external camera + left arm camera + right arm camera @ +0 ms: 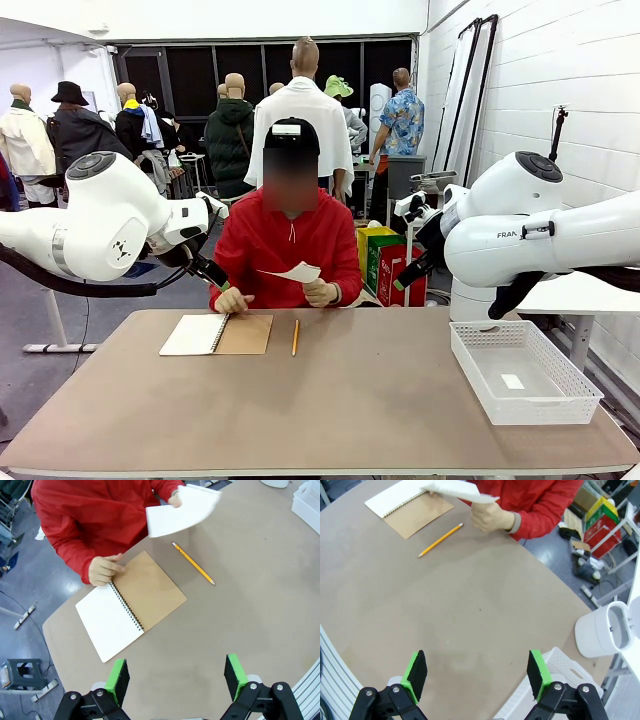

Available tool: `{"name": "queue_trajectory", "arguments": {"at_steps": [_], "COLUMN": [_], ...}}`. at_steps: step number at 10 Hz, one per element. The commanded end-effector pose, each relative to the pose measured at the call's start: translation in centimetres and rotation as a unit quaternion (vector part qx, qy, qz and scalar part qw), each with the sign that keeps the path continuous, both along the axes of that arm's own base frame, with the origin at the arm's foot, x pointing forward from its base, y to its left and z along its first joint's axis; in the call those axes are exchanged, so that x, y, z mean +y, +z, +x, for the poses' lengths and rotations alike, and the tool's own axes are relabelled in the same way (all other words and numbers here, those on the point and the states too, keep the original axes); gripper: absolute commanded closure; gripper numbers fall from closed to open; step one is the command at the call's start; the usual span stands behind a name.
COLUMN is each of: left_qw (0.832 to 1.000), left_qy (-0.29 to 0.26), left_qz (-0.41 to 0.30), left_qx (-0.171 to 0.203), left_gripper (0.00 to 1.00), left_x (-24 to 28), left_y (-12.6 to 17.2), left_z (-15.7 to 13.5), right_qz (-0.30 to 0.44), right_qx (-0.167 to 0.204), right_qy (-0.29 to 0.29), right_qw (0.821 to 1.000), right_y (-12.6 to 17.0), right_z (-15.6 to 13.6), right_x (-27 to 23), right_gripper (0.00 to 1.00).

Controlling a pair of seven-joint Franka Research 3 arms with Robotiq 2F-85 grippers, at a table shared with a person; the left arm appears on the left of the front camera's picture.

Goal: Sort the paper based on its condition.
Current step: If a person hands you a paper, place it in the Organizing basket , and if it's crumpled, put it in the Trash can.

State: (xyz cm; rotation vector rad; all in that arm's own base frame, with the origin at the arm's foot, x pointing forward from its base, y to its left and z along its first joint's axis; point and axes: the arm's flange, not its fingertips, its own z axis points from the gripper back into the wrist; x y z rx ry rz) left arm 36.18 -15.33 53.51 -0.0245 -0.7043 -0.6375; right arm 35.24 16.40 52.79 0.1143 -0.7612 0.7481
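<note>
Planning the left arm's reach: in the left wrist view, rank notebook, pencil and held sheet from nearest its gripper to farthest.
1. Notebook, open, just ahead of the left gripper.
2. Pencil, beyond it, mid-table.
3. Sheet, farthest, held up at the far edge.

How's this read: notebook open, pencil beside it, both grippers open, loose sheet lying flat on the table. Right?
No: the front view shows the sheet held up off the table in the person's hand. Rest holds: notebook open, pencil beside it, left gripper and right gripper open.
</note>
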Motion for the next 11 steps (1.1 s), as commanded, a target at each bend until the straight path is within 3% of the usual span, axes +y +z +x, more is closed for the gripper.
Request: {"name": "queue_trajectory", "arguments": {"at_steps": [1, 10, 11], "left_qw": [1.000, 1.000, 1.000], "left_qy": [0.000, 0.000, 0.000], "left_qz": [0.001, 0.001, 0.001], "left_qx": [0.002, 0.002, 0.002], "left_gripper": [0.00, 0.00, 0.00], "left_x": [0.01, 0.01, 0.01], "left_y": [-0.04, -0.04, -0.04], "left_z": [-0.01, -0.01, -0.01], "right_qz": [0.000, 0.000, 0.011], "right_qx": [0.001, 0.000, 0.041], "right_qy": [0.001, 0.000, -0.033], "right_qw": [1.000, 1.000, 0.999], "right_y": [-0.07, 0.00, 0.20], "right_z": [0.06, 0.00, 0.70], "right_x": [-0.09, 0.00, 0.24], "right_gripper": [0.00, 0.00, 0.00]}}
